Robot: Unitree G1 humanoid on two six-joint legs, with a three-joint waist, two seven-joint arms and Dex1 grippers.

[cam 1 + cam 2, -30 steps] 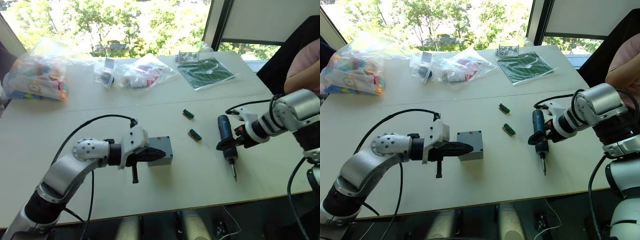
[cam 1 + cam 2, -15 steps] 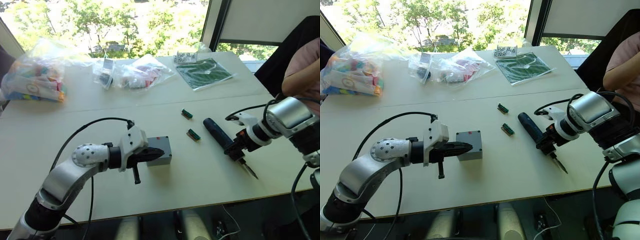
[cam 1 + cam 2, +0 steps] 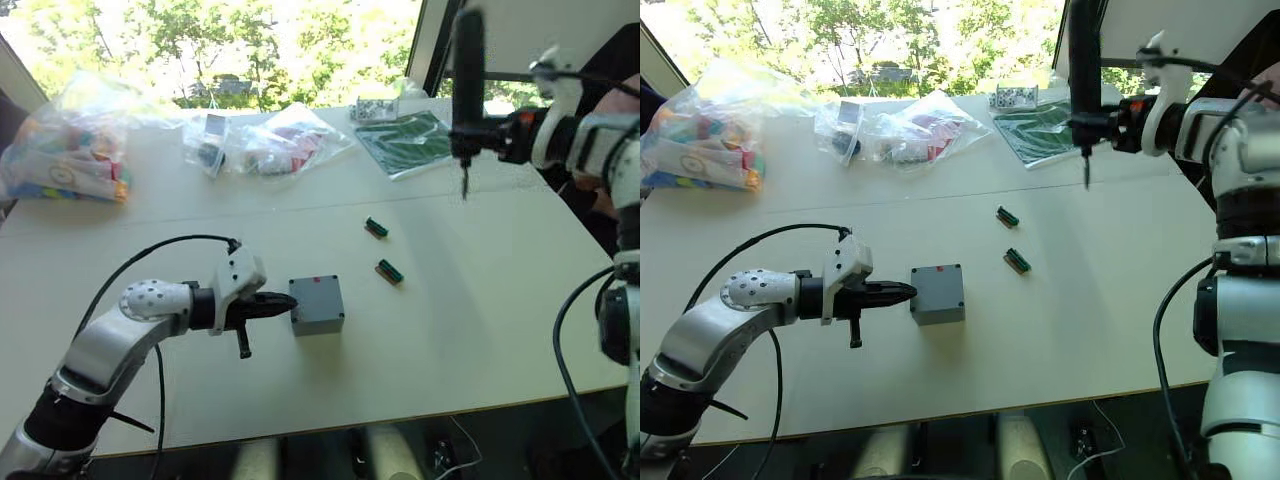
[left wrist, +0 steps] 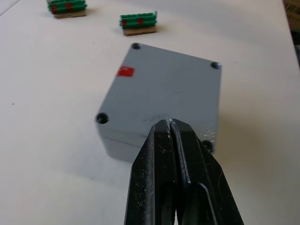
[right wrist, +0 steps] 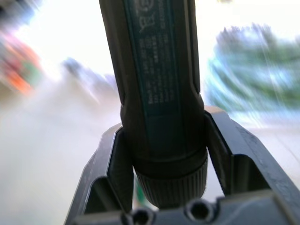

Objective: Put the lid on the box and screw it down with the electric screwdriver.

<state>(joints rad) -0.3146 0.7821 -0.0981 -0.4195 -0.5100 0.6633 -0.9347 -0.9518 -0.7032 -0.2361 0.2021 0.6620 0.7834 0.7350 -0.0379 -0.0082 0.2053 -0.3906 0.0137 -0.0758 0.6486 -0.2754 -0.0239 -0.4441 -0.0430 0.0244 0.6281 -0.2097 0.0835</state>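
Sunny trees fill the window behind a big pale table (image 3: 480,300). Near its front middle sits the box (image 3: 317,305) with the lid (image 4: 168,89) on. The left gripper (image 3: 285,300), pinched closed, pokes beside it. The right gripper (image 3: 1110,122) holds the electric screwdriver (image 3: 1083,70) upright, high up. Two green connectors (image 3: 383,250) lie between, plastic bags (image 3: 270,140) farther back.
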